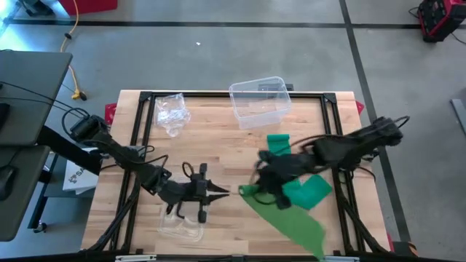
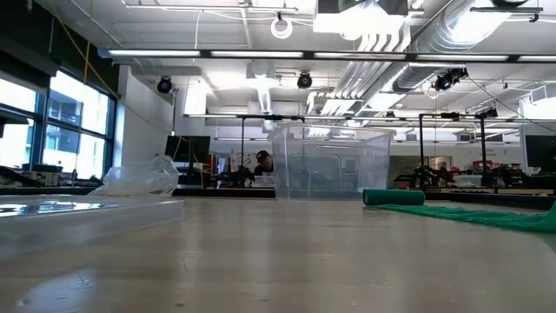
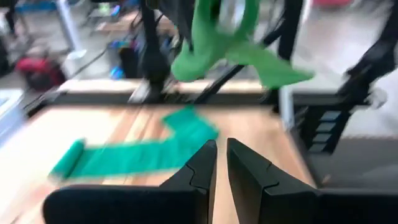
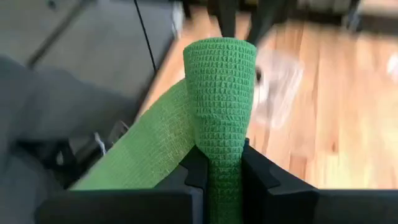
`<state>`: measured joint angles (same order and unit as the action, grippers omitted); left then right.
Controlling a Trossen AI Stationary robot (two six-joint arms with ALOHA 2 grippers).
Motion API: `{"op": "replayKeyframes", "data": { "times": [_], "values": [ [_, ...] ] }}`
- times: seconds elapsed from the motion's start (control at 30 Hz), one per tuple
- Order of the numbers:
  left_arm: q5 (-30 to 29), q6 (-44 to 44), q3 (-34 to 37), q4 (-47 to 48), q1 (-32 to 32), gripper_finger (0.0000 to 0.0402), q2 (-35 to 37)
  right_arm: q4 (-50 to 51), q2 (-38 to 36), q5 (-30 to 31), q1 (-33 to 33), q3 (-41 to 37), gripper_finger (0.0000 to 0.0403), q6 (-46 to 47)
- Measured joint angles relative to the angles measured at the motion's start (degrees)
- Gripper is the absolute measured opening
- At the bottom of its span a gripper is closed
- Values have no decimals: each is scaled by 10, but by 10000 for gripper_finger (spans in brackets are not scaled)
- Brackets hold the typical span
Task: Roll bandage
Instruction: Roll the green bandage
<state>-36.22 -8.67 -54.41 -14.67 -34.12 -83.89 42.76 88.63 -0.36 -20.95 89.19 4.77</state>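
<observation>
Bandage (image 4: 219,99), a green woven strip, is pinched between the two dark fingers (image 4: 261,177) of the right gripper (image 4: 222,163). In the right wrist view the strip stands up out of the jaws as a folded, rounded end, and one part of it falls away to the side of the fingers as a flat band. In the high view this right gripper (image 1: 256,191) is above the wooden table (image 1: 218,138), near its front half, and the bandage (image 1: 291,215) runs from the gripper toward the front edge as a long loose band, with a separate teal bandage lying just beside the arm. The rolled end of the teal bandage lies behind the gripper, near a clear plastic box (image 1: 258,102); the low view shows this small roll (image 2: 393,197) resting on the table surface.

The left gripper (image 1: 217,191) points toward the right one, and its tip is close to the held end of the bandage; I cannot tell if they touch. In the left wrist view its fingers (image 3: 202,171) are nearly together, with only a thin gap, and nothing is seen between them. In front of them the green strip (image 3: 205,50) hangs in the air and the teal bandage lies flat on the wood.

A crumpled clear bag (image 1: 172,111) lies far behind the left gripper, and a flat clear lid (image 1: 180,225) lies just beside it at the front edge.
</observation>
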Motion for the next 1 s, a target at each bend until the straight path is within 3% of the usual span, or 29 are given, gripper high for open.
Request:
{"op": "replayKeyframes", "data": {
  "times": [0.17, 0.37, 1.0],
  "values": [
    [-41, -64, 0, 118, -6, 32, 11, -2, 97, -90, 59, 0, 34, -69],
    [-51, -93, 0, 153, -6, 32, 11, 2, 168, -163, 114, 0, 34, -82],
    [-56, -92, 1, 150, -5, 32, 11, 16, 179, -171, 133, 0, 33, -97]
  ]
}}
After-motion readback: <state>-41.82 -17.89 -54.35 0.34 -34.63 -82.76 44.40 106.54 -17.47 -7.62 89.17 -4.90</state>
